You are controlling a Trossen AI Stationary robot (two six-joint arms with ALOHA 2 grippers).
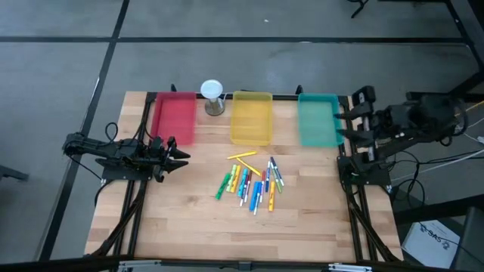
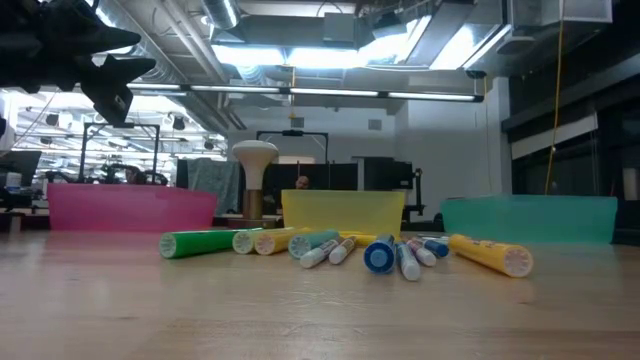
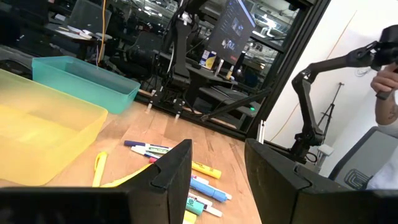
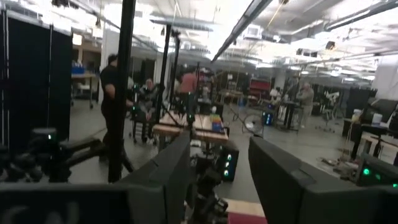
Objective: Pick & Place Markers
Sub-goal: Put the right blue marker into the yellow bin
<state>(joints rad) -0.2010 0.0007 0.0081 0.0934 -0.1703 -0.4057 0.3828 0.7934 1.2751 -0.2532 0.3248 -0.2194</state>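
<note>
The markers [image 1: 251,183] are heaped mid-table, mostly lengthwise toward the trays [image 1: 250,117], nearer the left claw [image 1: 181,157], which is parted and empty like the right claw [image 1: 342,123].

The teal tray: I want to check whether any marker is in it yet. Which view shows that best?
The high view: it looks straight down into the teal tray, whose floor shows no marker. The low view shows only its side wall, the left wrist view its rim at a slant, and the right wrist view misses it.
</note>
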